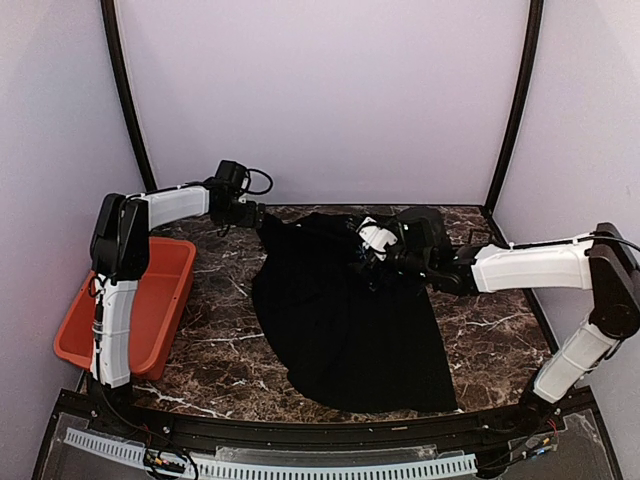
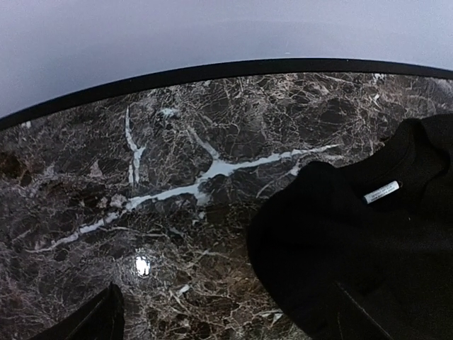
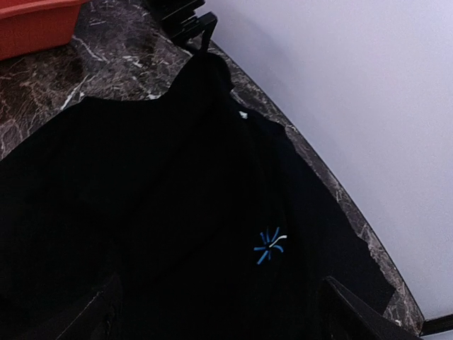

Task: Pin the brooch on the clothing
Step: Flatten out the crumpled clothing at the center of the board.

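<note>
The whole counter (image 1: 200,335) is dark marble. The black T-shirt (image 1: 350,320) lies spread out on it, collar toward the far wall. My guess is it's laid flat like that so the chest gives me a smooth face to pin on. A red bin (image 1: 150,300) sits well off the shirt's left side.

My left arm (image 1: 175,205) reaches out to the shirt's far-left corner, up by the collar and shoulder. The left jaws are wide open and holding nothing, with bare marble under them just beside the fabric edge.

My right arm (image 1: 530,268) stretches in low from the shirt's right side and hangs over the upper chest, wrist tipped down at the cloth. The right jaws are spread wide too, with nothing in them and only fabric below.

Small stuff: there's a little blue-and-yellow starburst (image 3: 270,246) on the chest, just ahead of my right jaws, and a white neck label (image 2: 381,191) inside the collar. The brooch itself I can't pick out in any view.
</note>
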### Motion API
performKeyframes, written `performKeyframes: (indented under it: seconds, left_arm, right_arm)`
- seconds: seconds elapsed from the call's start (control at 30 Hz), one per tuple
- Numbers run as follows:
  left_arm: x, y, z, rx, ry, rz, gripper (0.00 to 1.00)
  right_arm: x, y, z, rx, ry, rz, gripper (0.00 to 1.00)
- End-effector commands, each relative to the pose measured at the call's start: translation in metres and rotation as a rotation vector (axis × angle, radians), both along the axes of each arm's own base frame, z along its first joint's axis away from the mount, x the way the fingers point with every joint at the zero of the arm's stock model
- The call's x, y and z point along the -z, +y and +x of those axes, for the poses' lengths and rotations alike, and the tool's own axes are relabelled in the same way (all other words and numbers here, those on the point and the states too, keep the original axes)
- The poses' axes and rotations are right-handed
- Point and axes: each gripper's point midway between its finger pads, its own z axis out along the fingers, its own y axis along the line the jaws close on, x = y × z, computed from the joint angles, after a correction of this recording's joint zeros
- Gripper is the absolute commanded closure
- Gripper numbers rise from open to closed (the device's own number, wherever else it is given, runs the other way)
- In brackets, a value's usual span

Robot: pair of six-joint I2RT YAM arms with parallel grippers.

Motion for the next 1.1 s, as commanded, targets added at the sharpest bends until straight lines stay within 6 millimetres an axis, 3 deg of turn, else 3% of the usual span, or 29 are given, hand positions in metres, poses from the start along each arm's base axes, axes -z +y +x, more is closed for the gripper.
performKeyframes:
  seconds: [0.0,0.1,0.2,0.3,0.37,0.47,0.7,0.83,1.07]
  left_arm:
    - [0.007,0.009,-0.008,-0.059,0.106,-0.297,0.01]
    - [-0.008,-0.002,-0.017,-0.034,0.095,-0.374,0.01]
    - [-0.025,-0.013,-0.039,-0.035,0.077,-0.447,0.01]
    - [-0.026,-0.025,-0.060,-0.054,0.082,-0.498,0.01]
    - [-0.011,-0.030,-0.078,-0.078,0.115,-0.544,0.01]
    - [-0.016,-0.049,-0.088,-0.057,0.112,-0.609,0.01]
    - [-0.025,-0.091,-0.115,0.045,0.099,-0.491,0.04]
    - [-0.012,-0.103,-0.128,0.078,0.100,-0.337,0.10]
    - [0.022,-0.135,-0.145,0.114,0.167,-0.275,0.18]
  right_arm:
    - [0.026,0.001,-0.018,-0.026,0.073,-0.011,0.07]
    - [0.029,-0.005,-0.022,0.009,0.105,0.015,0.08]
    - [0.025,-0.010,-0.026,0.039,0.126,0.053,0.09]
    - [0.021,-0.013,-0.029,0.066,0.146,0.093,0.11]
    - [0.024,-0.013,-0.033,0.072,0.159,0.099,0.12]
    - [0.030,-0.008,-0.041,0.066,0.170,0.083,0.13]
    - [0.045,-0.002,-0.058,0.060,0.201,0.057,0.14]
    - [0.050,-0.002,-0.060,0.067,0.204,0.047,0.14]
    - [0.059,-0.006,-0.059,0.094,0.212,0.023,0.15]
